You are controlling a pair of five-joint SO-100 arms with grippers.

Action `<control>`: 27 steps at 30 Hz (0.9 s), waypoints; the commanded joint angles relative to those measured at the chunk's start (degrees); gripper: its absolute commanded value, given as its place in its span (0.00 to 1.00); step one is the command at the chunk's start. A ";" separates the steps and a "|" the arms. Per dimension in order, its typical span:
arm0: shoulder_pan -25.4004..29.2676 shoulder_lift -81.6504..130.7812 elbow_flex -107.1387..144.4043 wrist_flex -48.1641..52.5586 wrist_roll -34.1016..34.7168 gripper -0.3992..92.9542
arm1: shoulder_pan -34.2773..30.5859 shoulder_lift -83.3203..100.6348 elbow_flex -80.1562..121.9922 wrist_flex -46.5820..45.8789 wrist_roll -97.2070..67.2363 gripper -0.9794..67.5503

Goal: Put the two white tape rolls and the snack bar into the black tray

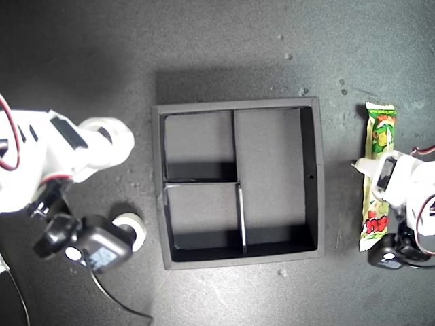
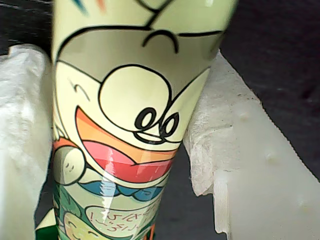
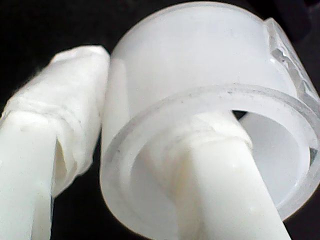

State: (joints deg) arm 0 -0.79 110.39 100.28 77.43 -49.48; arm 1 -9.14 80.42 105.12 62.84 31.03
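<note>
1. At the exterior view's left, my second gripper point(image 1: 119, 139) was clamped on a white tape roll point(image 1: 112, 138): in the second wrist view one padded finger point(image 3: 75, 100) pressed the roll's outer wall and the other ran through its open centre. The roll point(image 3: 200, 100) looked translucent white, with a clear rim around the hole.
2. Just below it in the exterior view, a smaller white tape roll point(image 1: 132, 227) lay flat on the dark table point(image 1: 204, 47), partly hidden by the arm's black wrist camera, just beside the tray's lower-left corner in that view.
3. The black tray point(image 1: 314, 176) sat mid-table, its two small compartments and one long compartment holding nothing.
4. At the exterior view's right, my first gripper point(image 1: 370, 180) straddled the snack bar point(image 1: 379, 136), which lay lengthwise on the table well clear of the tray. In the first wrist view the padded fingers point(image 2: 210, 145) flanked the cartoon-printed wrapper point(image 2: 135, 125); I could not tell whether they were pinching it.
</note>
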 commanded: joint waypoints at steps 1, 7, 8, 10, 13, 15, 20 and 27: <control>0.00 -4.75 -10.99 1.85 1.67 0.00 | -0.97 -2.11 -3.08 0.18 0.70 0.16; 1.49 -16.52 -26.63 6.59 3.87 0.00 | -3.34 -2.11 -5.45 4.39 1.32 0.12; 1.76 -18.54 -29.53 7.91 4.13 0.00 | -3.96 -2.02 -6.50 5.89 1.41 0.11; 2.29 -22.59 -34.98 10.90 4.48 0.00 | -5.10 -1.93 -9.14 9.14 1.32 0.09; 2.72 -27.07 -40.96 13.97 4.92 0.00 | -6.68 -1.67 -14.50 14.50 0.62 0.07; 2.81 -29.27 -43.77 15.38 5.19 0.00 | -7.65 -1.41 -18.37 18.02 -0.09 0.07; 2.90 -35.51 -51.59 18.54 5.80 0.00 | -9.05 -1.93 -30.06 25.05 -3.52 0.06; 4.39 -56.07 -79.28 27.60 6.24 0.00 | -8.44 -2.20 -43.59 22.68 -13.18 0.06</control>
State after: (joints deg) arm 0 2.46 59.50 34.28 102.74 -44.12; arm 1 -17.84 77.96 67.41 87.28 24.61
